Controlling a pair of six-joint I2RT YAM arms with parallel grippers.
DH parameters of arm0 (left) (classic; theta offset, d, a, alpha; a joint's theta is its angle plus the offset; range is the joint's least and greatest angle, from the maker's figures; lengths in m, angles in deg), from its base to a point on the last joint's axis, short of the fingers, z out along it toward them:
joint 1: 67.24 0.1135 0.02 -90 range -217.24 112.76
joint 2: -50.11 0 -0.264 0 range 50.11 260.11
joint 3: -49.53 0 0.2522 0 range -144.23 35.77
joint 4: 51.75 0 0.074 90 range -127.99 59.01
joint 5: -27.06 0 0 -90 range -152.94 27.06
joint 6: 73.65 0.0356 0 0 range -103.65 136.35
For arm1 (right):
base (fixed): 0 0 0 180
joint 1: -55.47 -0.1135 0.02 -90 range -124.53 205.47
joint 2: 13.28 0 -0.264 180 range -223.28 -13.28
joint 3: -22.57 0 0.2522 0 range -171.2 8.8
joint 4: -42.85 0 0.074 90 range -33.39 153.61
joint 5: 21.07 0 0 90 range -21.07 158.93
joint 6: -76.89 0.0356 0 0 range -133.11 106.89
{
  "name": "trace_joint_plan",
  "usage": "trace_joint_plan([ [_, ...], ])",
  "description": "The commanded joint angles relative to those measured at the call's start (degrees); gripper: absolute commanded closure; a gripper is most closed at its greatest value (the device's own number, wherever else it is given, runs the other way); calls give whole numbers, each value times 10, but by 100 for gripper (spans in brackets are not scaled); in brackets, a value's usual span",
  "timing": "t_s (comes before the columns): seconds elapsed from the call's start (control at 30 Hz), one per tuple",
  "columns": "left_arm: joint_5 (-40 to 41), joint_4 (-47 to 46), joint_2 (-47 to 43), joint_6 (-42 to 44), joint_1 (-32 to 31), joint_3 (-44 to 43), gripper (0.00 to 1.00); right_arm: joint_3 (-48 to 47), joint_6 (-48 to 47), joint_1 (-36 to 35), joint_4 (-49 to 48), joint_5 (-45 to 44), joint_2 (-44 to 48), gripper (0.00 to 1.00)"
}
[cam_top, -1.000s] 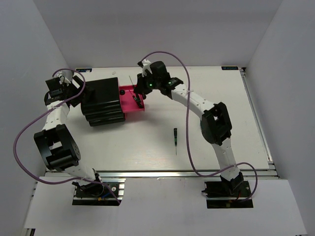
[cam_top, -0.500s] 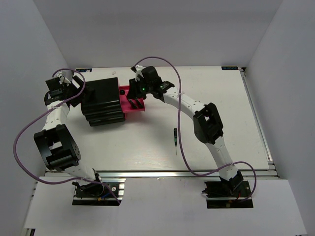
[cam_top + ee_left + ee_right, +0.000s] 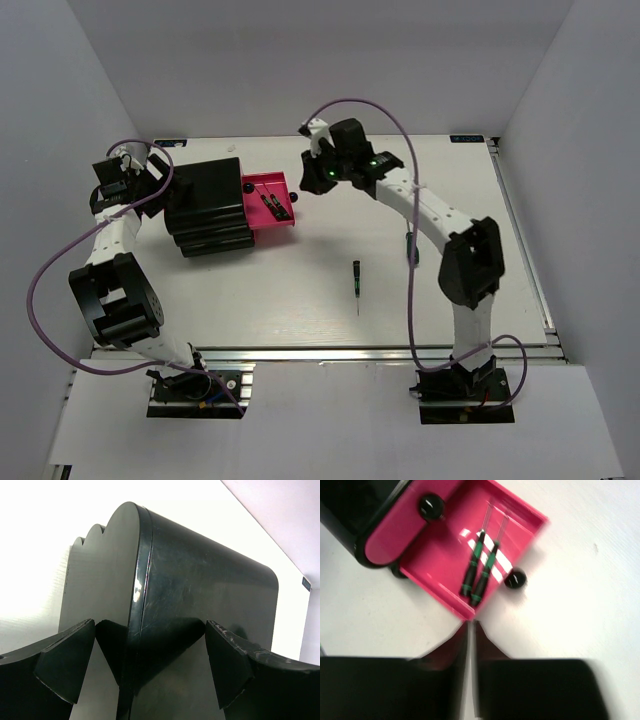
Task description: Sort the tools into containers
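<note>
White table bounded by a plain white back wall, left wall and right wall; a metal rail runs along its near edge. Lighting is even, with soft shadows.

Open drawer clear above; cabinet blocks left.

You see the cabinet as glossy black plastic, its smooth shell carrying fine scratches and a bright sheen along the rounded edge. The left gripper has duller, matt black fingers with scuffed edges. Your open drawer is shiny magenta-pink plastic with white glare patches, and a round knob is glossy black. The two screwdrivers inside show black-and-green handles and thin bright metal shafts. The tabletop looks matt white, with a pale metal rail along its near edge.
</note>
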Motion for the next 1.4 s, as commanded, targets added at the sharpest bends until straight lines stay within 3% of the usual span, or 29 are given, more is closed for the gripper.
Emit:
trace_joint_plan([
  [0.0,26,108,21,40,-13,32,3,93,-6,25,124,-61,53,74],
  [0.13,26,110,20,41,-13,32,3,205,46,49,201,-89,75,44],
  [0.3,25,109,21,41,-13,31,3,243,72,57,219,-162,78,34],
  [0.93,29,118,12,48,-13,43,3,207,68,47,304,-95,-8,38],
  [1.37,24,120,10,55,-13,45,3,209,97,-21,274,-175,-19,45],
])
